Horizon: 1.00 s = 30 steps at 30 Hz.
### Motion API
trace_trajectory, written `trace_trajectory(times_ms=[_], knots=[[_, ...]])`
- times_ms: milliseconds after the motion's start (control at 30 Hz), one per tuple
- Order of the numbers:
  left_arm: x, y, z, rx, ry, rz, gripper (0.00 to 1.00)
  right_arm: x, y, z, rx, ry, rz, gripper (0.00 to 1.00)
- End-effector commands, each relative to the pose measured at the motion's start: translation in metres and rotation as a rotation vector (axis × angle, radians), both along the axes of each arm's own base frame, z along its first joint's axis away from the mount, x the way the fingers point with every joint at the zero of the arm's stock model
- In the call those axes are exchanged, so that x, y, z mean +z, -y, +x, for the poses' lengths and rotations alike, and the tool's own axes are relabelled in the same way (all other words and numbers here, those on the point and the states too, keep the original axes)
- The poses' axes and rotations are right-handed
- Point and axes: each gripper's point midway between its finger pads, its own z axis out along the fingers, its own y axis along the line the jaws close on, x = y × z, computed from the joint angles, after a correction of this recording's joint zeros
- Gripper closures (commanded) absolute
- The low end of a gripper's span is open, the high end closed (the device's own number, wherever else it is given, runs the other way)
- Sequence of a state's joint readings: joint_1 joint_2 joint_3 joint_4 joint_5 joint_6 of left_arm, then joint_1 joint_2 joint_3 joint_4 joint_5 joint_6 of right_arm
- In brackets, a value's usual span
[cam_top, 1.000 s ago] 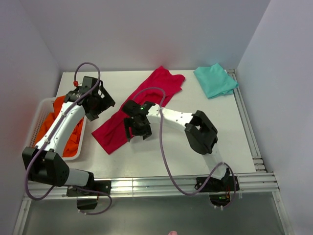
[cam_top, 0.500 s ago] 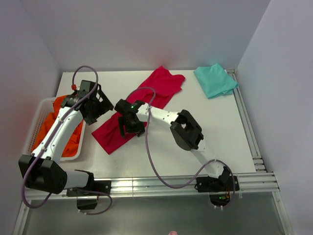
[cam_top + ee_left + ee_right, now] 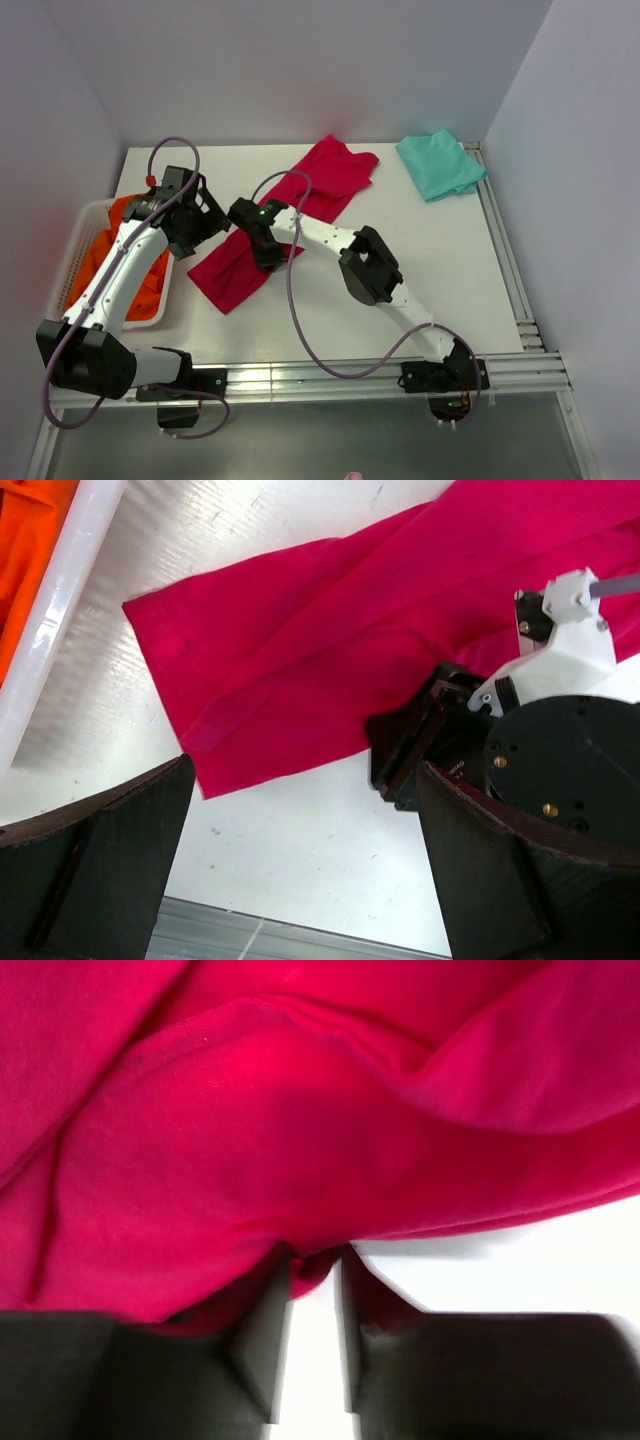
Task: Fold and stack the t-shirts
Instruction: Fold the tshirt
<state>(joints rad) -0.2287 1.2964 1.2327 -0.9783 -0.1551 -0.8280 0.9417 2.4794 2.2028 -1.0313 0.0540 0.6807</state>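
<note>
**Right gripper [image 3: 312, 1260] pinching the crimson t-shirt [image 3: 331, 176]; left gripper [image 3: 305, 772] spread wide above it.**
The right gripper's fingers are drawn narrow on a fold at the cloth's near edge, toward the left end of the crimson t-shirt. The shirt lies stretched slantwise on the table [image 3: 450, 280], from near left to far centre. The left gripper holds nothing and hovers over the shirt's left end, just beside the white basket [image 3: 68, 252] of orange garments [image 3: 118, 252]. A teal t-shirt [image 3: 438, 164] lies in the far right corner, well apart.
</note>
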Motion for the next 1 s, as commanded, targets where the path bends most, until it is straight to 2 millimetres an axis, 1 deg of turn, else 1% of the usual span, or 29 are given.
trace_trajectory(times_ms=[0, 33, 67, 133, 200, 300, 333, 367, 400, 433, 467, 500, 567, 600, 633, 667, 800, 833, 867, 900, 933, 967], knots=[[0.021, 0.000, 0.001, -0.016, 0.051, -0.001, 0.01, -0.063, 0.035, 0.003, -0.003, -0.014, -0.206, 0.74], [0.021, 0.000, 0.001, -0.016, 0.051, -0.001, 0.00, -0.068, 0.040, 0.002, -0.004, -0.021, -0.230, 0.86], [0.021, 0.000, 0.002, -0.017, 0.054, -0.003, 0.00, -0.068, 0.043, 0.002, -0.003, -0.017, -0.239, 0.99], [0.019, 0.001, 0.002, -0.020, 0.054, -0.006, 0.01, -0.071, 0.051, -0.003, -0.001, -0.023, -0.252, 1.00], [0.014, 0.001, 0.002, -0.019, 0.045, -0.005, 0.01, -0.070, 0.058, -0.008, -0.008, -0.025, -0.259, 1.00], [0.010, 0.003, 0.003, -0.026, 0.044, -0.010, 0.00, -0.063, 0.083, -0.018, -0.043, -0.028, -0.282, 1.00], [0.008, 0.003, 0.003, -0.029, 0.043, -0.012, 0.01, -0.058, 0.100, -0.028, -0.058, -0.033, -0.281, 1.00], [0.006, 0.004, 0.004, -0.031, 0.041, -0.013, 0.01, -0.057, 0.112, -0.030, -0.092, -0.040, -0.276, 1.00], [0.002, 0.005, 0.005, -0.034, 0.039, -0.014, 0.01, -0.069, 0.143, -0.051, -0.108, -0.089, -0.328, 1.00], [-0.001, 0.006, 0.006, -0.037, 0.037, -0.018, 0.01, -0.053, 0.145, -0.048, -0.146, -0.057, -0.269, 1.00], [-0.005, 0.008, 0.007, -0.043, 0.029, -0.023, 0.01, -0.052, 0.162, -0.049, -0.185, -0.067, -0.272, 1.00], [-0.009, 0.009, 0.008, -0.047, 0.028, -0.028, 0.01, -0.051, 0.187, -0.063, -0.210, -0.085, -0.294, 1.00], [-0.014, 0.012, 0.008, -0.057, 0.024, -0.040, 0.00, -0.051, 0.209, -0.067, -0.265, -0.083, -0.305, 1.00], [-0.019, 0.013, 0.007, -0.060, 0.017, -0.041, 0.01, -0.052, 0.229, -0.071, -0.301, -0.094, -0.318, 1.00], [-0.021, 0.013, 0.006, -0.062, 0.015, -0.044, 0.01, -0.053, 0.237, -0.073, -0.312, -0.102, -0.323, 1.00], [-0.026, 0.014, 0.003, -0.067, 0.002, -0.051, 0.01, -0.054, 0.250, -0.074, -0.336, -0.106, -0.344, 1.00], [-0.034, 0.020, -0.003, -0.101, -0.013, -0.072, 0.00, -0.046, 0.270, -0.074, -0.379, -0.098, -0.393, 1.00], [-0.034, 0.023, -0.003, -0.120, -0.004, -0.077, 0.01, -0.044, 0.273, -0.073, -0.388, -0.089, -0.407, 0.93], [-0.040, 0.026, -0.007, -0.157, -0.018, -0.080, 0.01, -0.039, 0.278, -0.069, -0.398, -0.066, -0.423, 0.78], [-0.043, 0.034, -0.011, -0.193, -0.031, -0.101, 0.01, -0.035, 0.284, -0.069, -0.412, -0.064, -0.440, 0.60], [-0.047, 0.038, -0.014, -0.221, -0.044, -0.111, 0.01, -0.033, 0.286, -0.068, -0.416, -0.059, -0.444, 0.36], [-0.056, 0.046, -0.019, -0.269, -0.066, -0.111, 0.01, -0.026, 0.286, -0.064, -0.428, -0.041, -0.435, 0.28]])
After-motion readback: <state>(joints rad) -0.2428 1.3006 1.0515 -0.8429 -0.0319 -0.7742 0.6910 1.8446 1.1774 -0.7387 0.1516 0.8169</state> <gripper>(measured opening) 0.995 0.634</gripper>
